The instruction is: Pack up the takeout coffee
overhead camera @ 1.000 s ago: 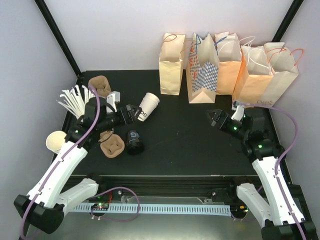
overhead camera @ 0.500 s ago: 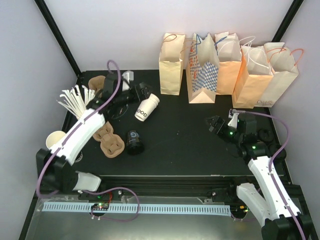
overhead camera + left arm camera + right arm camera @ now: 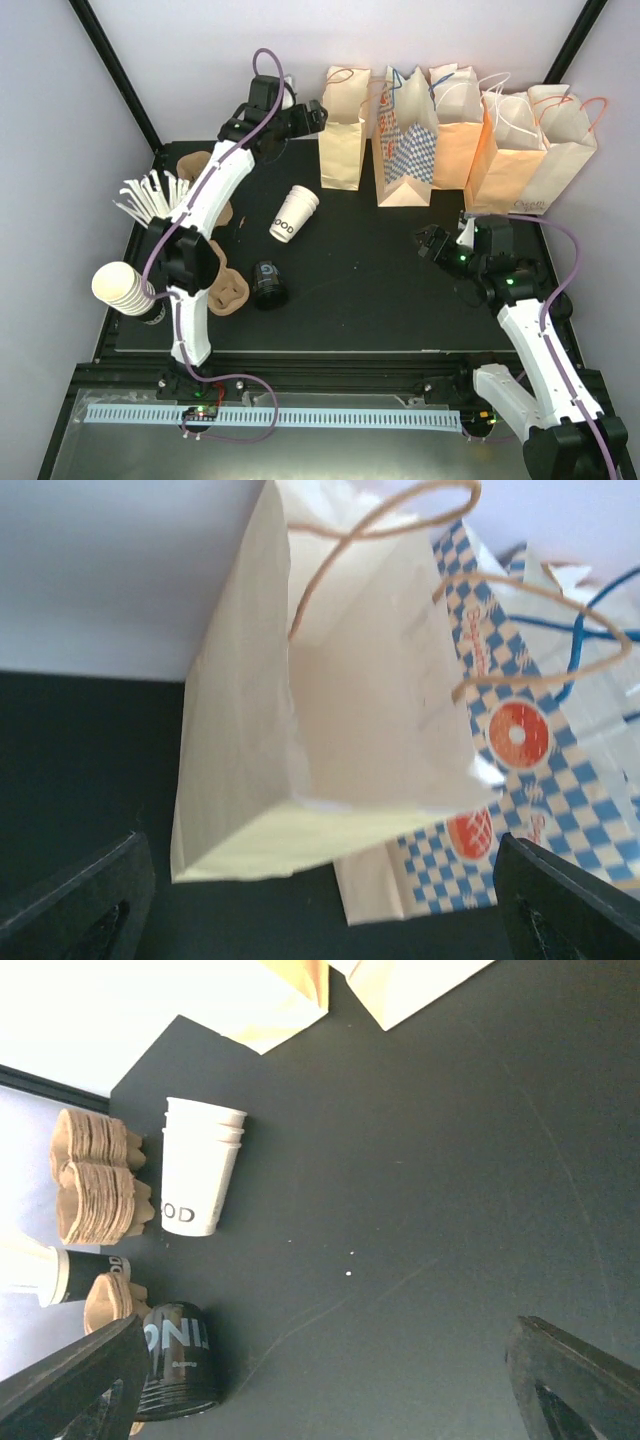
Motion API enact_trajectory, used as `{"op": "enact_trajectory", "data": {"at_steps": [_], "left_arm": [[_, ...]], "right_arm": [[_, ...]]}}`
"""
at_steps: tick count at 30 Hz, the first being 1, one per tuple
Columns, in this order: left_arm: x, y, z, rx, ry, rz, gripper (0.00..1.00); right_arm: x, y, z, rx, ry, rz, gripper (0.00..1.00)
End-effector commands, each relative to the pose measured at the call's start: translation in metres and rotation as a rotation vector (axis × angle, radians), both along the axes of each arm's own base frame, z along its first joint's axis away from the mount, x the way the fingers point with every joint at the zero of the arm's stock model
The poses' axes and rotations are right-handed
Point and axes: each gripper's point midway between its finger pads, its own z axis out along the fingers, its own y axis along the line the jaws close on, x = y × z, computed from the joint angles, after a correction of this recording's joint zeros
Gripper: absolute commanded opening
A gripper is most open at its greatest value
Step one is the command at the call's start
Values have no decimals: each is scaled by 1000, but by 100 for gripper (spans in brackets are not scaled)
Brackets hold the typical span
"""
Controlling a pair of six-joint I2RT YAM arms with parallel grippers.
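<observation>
The white cup (image 3: 293,213) lies on its side on the tabletop (image 3: 380,290). Its mouth points toward the paper bags (image 3: 342,140). The left hand (image 3: 314,113) and right hand (image 3: 426,240) are wide open and empty.

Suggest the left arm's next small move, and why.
Probably ease the left tool forward to pinch the near rim of the plain paper bag and hold it open. The tool is open, empty and facing that bag's mouth, while the white cup lies on its side on the table, unpacked.
</observation>
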Motion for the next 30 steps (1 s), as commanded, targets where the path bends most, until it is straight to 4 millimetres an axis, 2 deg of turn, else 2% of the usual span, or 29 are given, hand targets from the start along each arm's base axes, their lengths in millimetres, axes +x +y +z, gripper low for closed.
{"op": "enact_trajectory", "data": {"at_steps": [1,4,10,12,14,18,22,25,27,30], "left_arm": [[24,-3,6,13,-33,45,94],[40,-6,-2,-8,-54,69,90],[67,-18,-20,-48,-77,78,85],[73,-25,-23,-77,-76,61,79],[75,-32,-22,-109,-81,38,68],[72,-34,-11,-129,-97,27,45],[61,-30,9,-111,-127,11,29],[50,-27,22,-111,-143,-9,8],[42,-26,27,-116,-146,-14,3],[30,-21,46,-133,-171,-12,2]], "right_arm": [[-1,-5,6,-49,7,-7,100],[1,-9,12,-74,-2,-17,100],[4,-16,38,-141,-44,-19,100],[5,-17,43,-154,-53,-18,100],[5,-18,47,-165,-63,-17,100],[5,-21,51,-195,-78,-17,100],[9,-21,51,-206,-86,-11,100],[14,-21,52,-208,-88,-11,100],[17,-21,54,-214,-89,-17,100],[23,-22,61,-222,-93,-24,100]]}}
